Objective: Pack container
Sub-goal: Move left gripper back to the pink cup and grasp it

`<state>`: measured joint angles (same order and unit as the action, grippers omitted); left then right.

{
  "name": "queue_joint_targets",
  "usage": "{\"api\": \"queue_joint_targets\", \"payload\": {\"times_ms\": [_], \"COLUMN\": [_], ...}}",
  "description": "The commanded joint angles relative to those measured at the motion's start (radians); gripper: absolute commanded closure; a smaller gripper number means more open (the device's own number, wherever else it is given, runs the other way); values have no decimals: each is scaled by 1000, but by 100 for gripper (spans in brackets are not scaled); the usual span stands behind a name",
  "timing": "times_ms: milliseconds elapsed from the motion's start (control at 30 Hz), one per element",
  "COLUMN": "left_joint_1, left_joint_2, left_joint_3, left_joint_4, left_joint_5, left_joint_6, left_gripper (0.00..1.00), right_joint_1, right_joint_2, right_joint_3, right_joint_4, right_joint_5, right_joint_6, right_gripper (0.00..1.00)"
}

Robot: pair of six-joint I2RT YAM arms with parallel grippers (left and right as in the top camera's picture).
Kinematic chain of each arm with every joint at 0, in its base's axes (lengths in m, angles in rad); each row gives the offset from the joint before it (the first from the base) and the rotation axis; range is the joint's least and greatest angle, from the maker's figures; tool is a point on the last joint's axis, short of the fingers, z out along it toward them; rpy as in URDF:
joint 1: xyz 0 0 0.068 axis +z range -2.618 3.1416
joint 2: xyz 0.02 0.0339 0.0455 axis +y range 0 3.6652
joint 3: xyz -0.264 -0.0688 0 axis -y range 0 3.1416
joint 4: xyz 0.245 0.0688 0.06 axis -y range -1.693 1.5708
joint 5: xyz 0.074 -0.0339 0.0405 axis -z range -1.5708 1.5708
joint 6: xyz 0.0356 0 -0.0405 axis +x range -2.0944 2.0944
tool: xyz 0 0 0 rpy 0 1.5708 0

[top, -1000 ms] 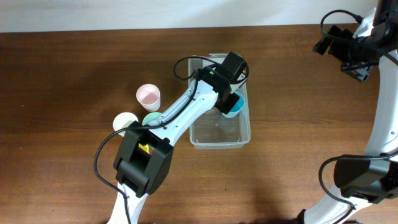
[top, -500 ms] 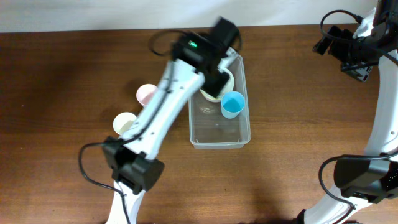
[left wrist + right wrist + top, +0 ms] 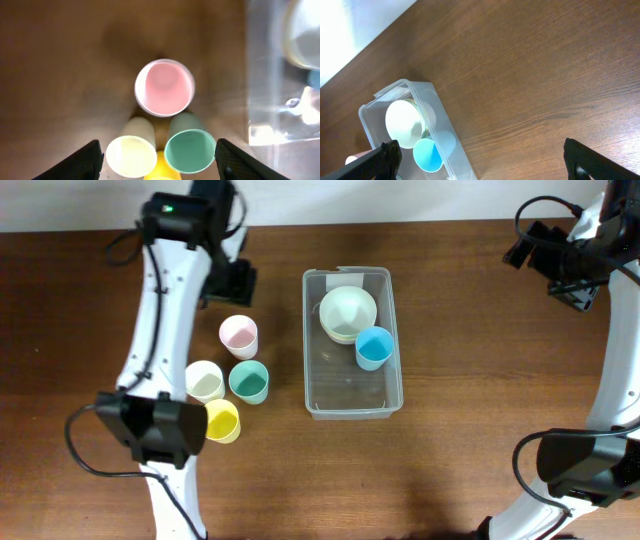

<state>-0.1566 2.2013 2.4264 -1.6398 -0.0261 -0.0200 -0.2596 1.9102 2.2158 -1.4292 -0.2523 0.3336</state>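
My left arm (image 3: 165, 320) goes up from its base at the front of the brown wooden surface (image 3: 470, 380) and reaches toward the back edge. There it bends over, so the left pincer (image 3: 160, 156) points down. Its two dark fingers (image 3: 92, 159) are spread wide apart and hold nothing. In the wrist view a pink plastic cup (image 3: 165, 87) stands below the pincer with its mouth up. Just in front of it, a cream cup (image 3: 131, 156) and a teal cup (image 3: 189, 150) stand side by side. A yellow cup (image 3: 221, 420) sits in front of those, right by the arm's elbow.

The clear rectangular plastic container (image 3: 345, 385) sits in the middle of the surface, just right of the cups, with its long sides running front to back. At its back end is a pale green bowl (image 3: 348, 308). It may be two bowls stacked, but I can't be sure from above. A blue cup (image 3: 373, 347) stands in the container too, just beside the bowl and near the right wall.

My right arm (image 3: 610, 360) is held up at the far right, well away from the container. The right pincer (image 3: 485, 159) is also wide open and holds nothing.
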Motion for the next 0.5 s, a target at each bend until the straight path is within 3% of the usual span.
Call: {"api": "queue_joint_targets", "payload": {"times_ms": [0,333,467], "left_joint_1": [36,75,76], "left_joint_2": [21,21,21], "left_joint_3": [-100,-467,-547], "left_joint_4": [34,288,377], "left_joint_5": [68,67,67], "left_joint_6": [-8,13,13], "left_gripper": [26,29,40], "right_joint_1": [-3,-3,-3], "right_joint_2": [0,0,0], "right_joint_3": [8,8,8], "right_joint_4": [0,0,0], "right_joint_5": [2,2,2], "right_joint_6": [1,1,1], "right_gripper": [1,1,1]}}
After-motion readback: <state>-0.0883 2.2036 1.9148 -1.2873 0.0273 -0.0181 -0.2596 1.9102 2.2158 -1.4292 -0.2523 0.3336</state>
